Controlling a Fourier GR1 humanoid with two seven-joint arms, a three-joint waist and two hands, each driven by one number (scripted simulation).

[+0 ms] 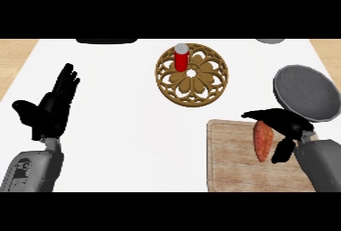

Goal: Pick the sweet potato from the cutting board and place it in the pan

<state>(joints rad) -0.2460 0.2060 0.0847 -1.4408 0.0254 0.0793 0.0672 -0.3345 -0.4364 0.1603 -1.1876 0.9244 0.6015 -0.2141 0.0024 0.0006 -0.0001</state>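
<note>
One hand, the right hand point(283, 124), is open at the potato point(262, 140) over the board point(230, 158) beside the pan point(306, 92); left hand point(50, 106) rests open.

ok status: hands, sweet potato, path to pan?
Left hand open, resting at left. Right hand fingers open at sweet potato, over cutting board. Pan just beyond, nothing between.

Right hand point(283, 122) fingers open at sweet potato point(262, 141) over cutting board point(230, 158).
</note>
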